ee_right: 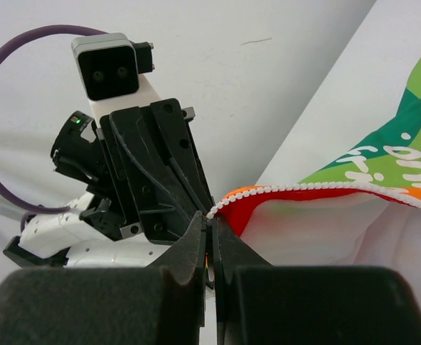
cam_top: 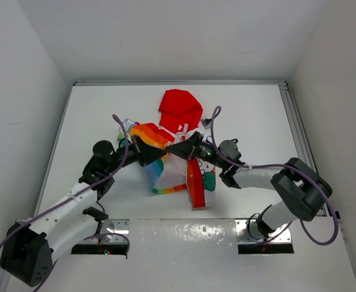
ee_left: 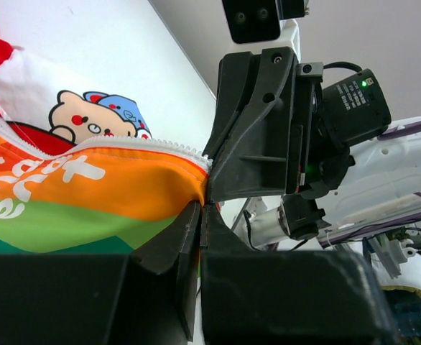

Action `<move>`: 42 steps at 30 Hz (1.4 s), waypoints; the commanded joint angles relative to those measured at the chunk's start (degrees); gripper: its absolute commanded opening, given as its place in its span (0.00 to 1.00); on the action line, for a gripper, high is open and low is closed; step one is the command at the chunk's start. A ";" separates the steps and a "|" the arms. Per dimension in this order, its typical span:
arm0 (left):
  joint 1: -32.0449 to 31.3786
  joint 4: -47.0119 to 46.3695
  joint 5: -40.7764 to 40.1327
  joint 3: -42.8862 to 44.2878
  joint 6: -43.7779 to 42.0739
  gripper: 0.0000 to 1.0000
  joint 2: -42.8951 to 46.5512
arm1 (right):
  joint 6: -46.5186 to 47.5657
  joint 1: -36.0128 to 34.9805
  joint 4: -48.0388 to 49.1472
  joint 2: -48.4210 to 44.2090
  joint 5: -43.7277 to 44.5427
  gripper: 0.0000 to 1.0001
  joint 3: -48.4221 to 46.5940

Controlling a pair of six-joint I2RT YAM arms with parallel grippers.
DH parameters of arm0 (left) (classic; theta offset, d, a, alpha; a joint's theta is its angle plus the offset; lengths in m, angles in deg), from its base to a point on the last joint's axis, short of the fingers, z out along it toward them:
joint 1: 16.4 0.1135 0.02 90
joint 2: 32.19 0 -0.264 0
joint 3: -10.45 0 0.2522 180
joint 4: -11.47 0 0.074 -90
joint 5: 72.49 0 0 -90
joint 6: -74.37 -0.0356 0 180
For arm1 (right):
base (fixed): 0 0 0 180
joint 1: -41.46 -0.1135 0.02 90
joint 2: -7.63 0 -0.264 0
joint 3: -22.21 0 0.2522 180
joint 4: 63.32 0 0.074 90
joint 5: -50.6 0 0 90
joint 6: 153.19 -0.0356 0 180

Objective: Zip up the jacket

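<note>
We hold the jacket [cam_top: 179, 108] by its zipper edge [ee_left: 146, 143], left gripper [ee_left: 200, 214] and right gripper [ee_right: 212, 228] clamped tip-to-tip, so next probably means mating its 2 halves.

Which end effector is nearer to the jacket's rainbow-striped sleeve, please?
Left. The left end effector lies beside the rainbow-striped sleeve; the right end effector sits over the jacket, farther away.

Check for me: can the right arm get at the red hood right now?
Probably, but not freely. The hood lies just beyond the right pincer with nothing standing between, yet that pincer is shut on the zipper edge of the jacket, so it would have to let go first.
</note>
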 commanded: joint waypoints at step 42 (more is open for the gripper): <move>-5.61 2.01 -19.11 -4.26 -12.29 0.00 9.05 | 32.00 -14.00 -86.14 -28.93 24.55 0.00 -3.56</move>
